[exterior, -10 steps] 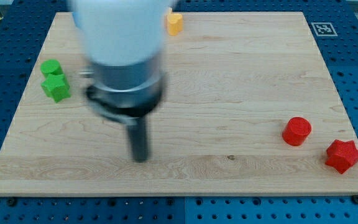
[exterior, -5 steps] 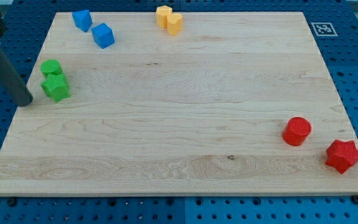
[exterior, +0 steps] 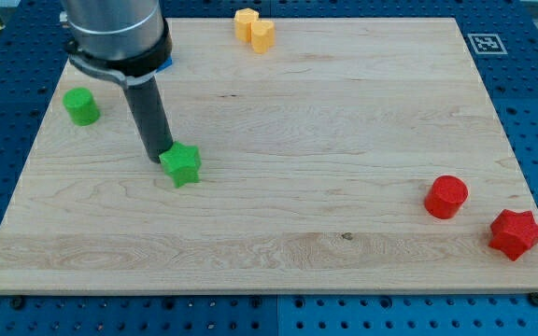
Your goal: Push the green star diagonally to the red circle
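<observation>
Jaws: none fitted, state untellable | my tip [exterior: 160, 158] touching green star [exterior: 182, 165], upright | red circle [exterior: 446, 197] well apart

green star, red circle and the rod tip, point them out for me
green star [exterior: 182, 165], camera view, on its top face
red circle [exterior: 447, 195], camera view, on its top face
my tip [exterior: 161, 158], camera view, the rod's very end, against the star's left side

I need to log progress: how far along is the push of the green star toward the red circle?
Started: the green star sits apart from the green round block. In hand: my tip touches the star's upper-left side. Left: most of the board separates it from the red circle, down to the view's right.
</observation>
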Controlling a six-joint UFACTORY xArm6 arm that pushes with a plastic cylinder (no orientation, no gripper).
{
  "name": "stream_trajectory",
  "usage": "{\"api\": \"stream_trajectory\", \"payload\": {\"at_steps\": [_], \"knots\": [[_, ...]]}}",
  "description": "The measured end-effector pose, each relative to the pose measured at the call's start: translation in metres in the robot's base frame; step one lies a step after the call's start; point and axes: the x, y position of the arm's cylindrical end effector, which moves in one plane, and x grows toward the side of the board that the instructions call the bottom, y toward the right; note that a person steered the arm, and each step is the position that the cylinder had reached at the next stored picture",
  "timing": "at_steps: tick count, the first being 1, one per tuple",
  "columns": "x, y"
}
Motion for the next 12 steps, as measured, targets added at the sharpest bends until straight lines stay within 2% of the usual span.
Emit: {"api": "stream_trajectory", "payload": {"at_steps": [2,3,4,6,8,10,11,12], "knots": [[0.053,0.022],[0.053,0.069],[0.022,0.087],[-0.034,0.086],[-0.045,0.130],[-0.028,0.216],[-0.028,0.239],[-0.045,0.238]]}}
